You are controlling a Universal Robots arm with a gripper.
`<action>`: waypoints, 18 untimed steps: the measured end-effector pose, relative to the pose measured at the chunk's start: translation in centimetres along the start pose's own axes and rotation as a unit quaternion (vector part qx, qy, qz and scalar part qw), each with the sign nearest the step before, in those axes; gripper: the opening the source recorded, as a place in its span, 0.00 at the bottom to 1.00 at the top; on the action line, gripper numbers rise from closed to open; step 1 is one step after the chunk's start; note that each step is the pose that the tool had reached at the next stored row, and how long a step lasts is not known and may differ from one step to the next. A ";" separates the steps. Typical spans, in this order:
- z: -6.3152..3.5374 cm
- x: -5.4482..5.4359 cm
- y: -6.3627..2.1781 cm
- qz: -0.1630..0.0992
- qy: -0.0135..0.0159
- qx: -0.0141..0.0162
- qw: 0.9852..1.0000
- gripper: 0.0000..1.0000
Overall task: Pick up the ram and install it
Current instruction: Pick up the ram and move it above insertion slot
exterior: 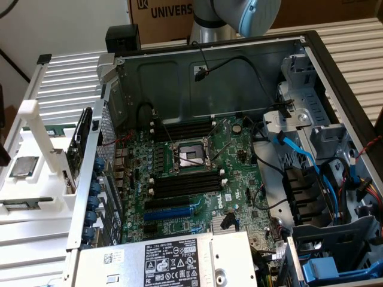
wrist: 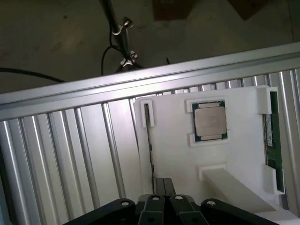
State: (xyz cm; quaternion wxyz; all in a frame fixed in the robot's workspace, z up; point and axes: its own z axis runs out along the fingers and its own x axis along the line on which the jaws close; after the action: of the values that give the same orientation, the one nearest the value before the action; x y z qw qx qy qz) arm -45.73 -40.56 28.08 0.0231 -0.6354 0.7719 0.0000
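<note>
The long, thin circuit-board ram stick [wrist: 275,140] is green. The moulded plastic holder tray [wrist: 173,150] is plain white. The square processor chip [wrist: 210,120] is silver-grey, edged green. The ribbed aluminium table [wrist: 61,154] is silver with lengthwise stripes. The flat motherboard [exterior: 236,179] is green, its long memory slots [exterior: 182,128] black, and 1 expansion slot [exterior: 169,213] blue.

This looks like a robotics lab or test workshop. A robot arm [exterior: 239,15] rises behind an opened computer case [exterior: 167,75] lying on a ribbed aluminium bench [exterior: 66,78]. A white parts fixture [exterior: 36,179] sits beside the case, a cardboard box [exterior: 161,18] stands at the back, and the floor [wrist: 56,33] is bare.
</note>
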 end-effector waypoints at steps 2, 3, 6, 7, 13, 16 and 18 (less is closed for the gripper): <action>0.32 0.1 -0.01 -0.001 0.000 -0.002 1.000 0.10; 0.40 0.1 -0.01 -0.002 0.001 -0.004 1.000 0.10; 0.54 0.1 -0.01 -0.002 0.007 -0.013 1.000 0.10; 0.68 0.1 -0.01 -0.002 0.007 -0.015 1.000 0.10; 2.26 0.1 -0.25 -0.005 0.008 -0.019 1.000 0.10; 2.61 0.1 -0.27 -0.005 0.009 -0.024 1.000 0.10; 3.05 0.2 -0.28 -0.006 0.011 -0.028 1.000 0.10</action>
State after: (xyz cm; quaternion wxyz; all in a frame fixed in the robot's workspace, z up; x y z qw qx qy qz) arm -45.37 -40.68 25.03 -0.0037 -0.6405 0.7678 0.0145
